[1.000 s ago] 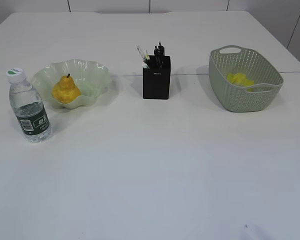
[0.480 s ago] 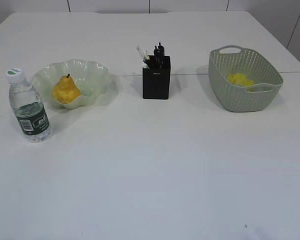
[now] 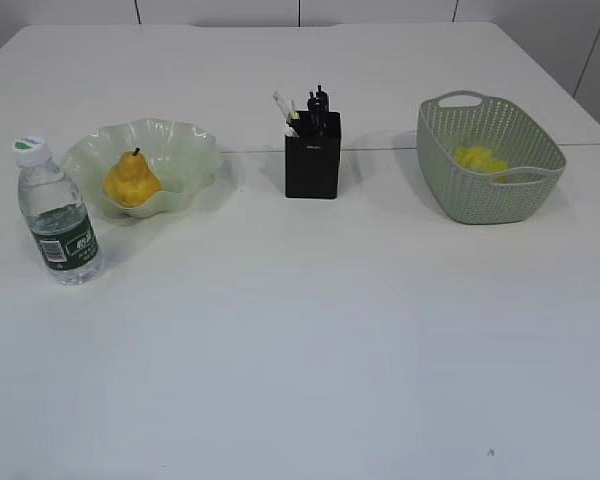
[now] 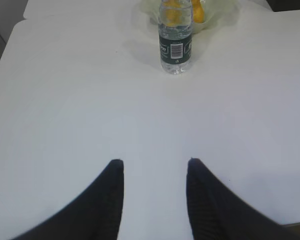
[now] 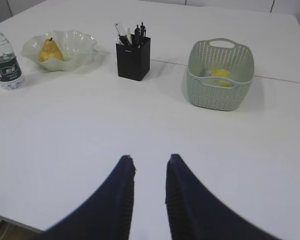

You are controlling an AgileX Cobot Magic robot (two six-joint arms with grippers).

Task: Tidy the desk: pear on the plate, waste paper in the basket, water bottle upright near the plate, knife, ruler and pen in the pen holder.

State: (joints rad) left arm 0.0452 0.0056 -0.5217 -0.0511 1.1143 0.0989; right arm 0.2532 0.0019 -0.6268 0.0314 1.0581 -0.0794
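I am seeing my left gripper (image 4: pixel 155 162) and right gripper (image 5: pixel 150 159) hovering with jaws parted, gripping nothing. The lumpy yellow pear (image 3: pixel 131 180) is sitting in the wavy pale green glass plate (image 3: pixel 185 145), the clear green-labelled water bottle (image 3: pixel 58 212) standing upright just beside it.

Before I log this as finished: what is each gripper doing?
Left gripper: open, holding nothing, above bare white desk.
Right gripper: open, narrower gap, holding nothing.

One pear (image 3: pixel 131 180), one plate (image 3: pixel 185 150), one water bottle (image 3: pixel 58 214), one pen holder (image 3: pixel 313 155), one basket (image 3: pixel 485 195)
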